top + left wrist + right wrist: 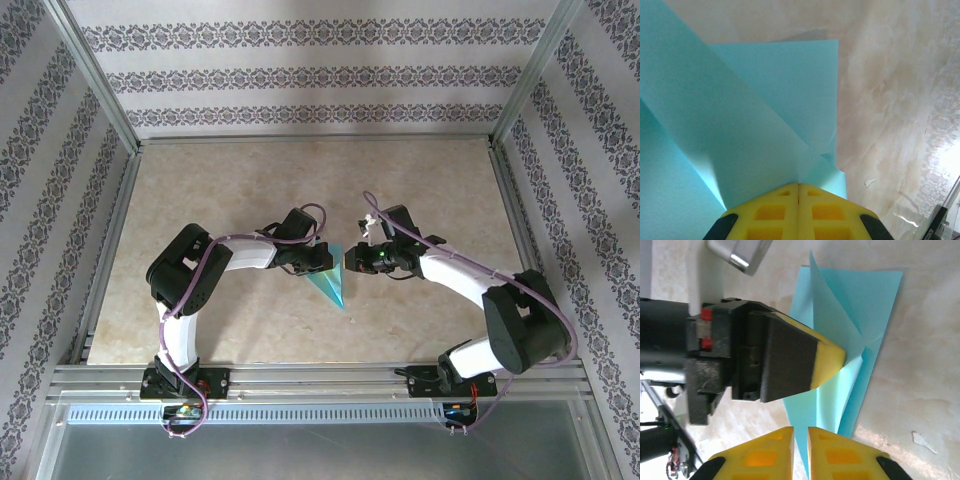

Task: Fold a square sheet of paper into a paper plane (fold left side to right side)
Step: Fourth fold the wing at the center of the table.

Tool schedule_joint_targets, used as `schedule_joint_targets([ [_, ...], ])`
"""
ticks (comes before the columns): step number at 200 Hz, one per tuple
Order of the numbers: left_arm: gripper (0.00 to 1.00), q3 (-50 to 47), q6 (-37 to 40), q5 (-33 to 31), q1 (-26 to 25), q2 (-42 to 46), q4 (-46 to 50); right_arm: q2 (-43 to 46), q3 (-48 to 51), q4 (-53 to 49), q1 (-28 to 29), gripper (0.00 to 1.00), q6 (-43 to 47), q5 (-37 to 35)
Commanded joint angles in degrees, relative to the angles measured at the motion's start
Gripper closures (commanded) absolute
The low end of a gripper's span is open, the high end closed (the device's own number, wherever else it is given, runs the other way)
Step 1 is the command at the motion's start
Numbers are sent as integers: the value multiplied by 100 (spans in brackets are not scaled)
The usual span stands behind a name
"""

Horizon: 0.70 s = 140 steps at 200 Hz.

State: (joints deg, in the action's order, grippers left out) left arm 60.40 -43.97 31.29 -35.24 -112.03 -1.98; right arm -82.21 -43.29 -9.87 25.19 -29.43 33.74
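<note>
The cyan sheet of paper, folded into a pointed paper plane [330,283], lies mid-table between the two arms with its tip toward the near edge. My left gripper [322,260] is shut on one raised flap of it; in the left wrist view the yellow fingertips [798,186] meet on the paper [755,115]. My right gripper [350,265] faces it from the right. In the right wrist view its jaws [800,429] stand a narrow slit apart near the plane's wide end. The left gripper's yellow-tipped black fingers [827,360] pinch the flap there.
The beige marbled table [430,190] is fenced by aluminium rails [310,140] and patterned walls. A small white fleck [920,439] lies on the table right of the paper. Open table surface stretches behind and to both sides of the arms.
</note>
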Motion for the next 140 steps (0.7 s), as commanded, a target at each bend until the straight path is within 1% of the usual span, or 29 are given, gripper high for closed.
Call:
schedule_joint_targets([
  [1, 100, -238, -36, -271, 9, -157, 423, 177, 265, -28, 14, 94, -240, 633],
  [13, 100, -239, -38, -285, 9, -145, 422, 198, 400, 131, 106, 100, -418, 879],
  [37, 100, -235, -34, -292, 9, -144, 434, 129, 576, 336, 382, 100, -693, 1053],
  [66, 100, -223, -31, -303, 9, -144, 436, -183, 759, 731, 637, 100, -875, 1004],
  [105, 100, -210, -15, -305, 9, -155, 470, -576, 786, 953, 780, 100, -882, 920],
  [140, 100, -205, -15, -304, 9, -153, 483, -707, 887, 985, 803, 100, -837, 829],
])
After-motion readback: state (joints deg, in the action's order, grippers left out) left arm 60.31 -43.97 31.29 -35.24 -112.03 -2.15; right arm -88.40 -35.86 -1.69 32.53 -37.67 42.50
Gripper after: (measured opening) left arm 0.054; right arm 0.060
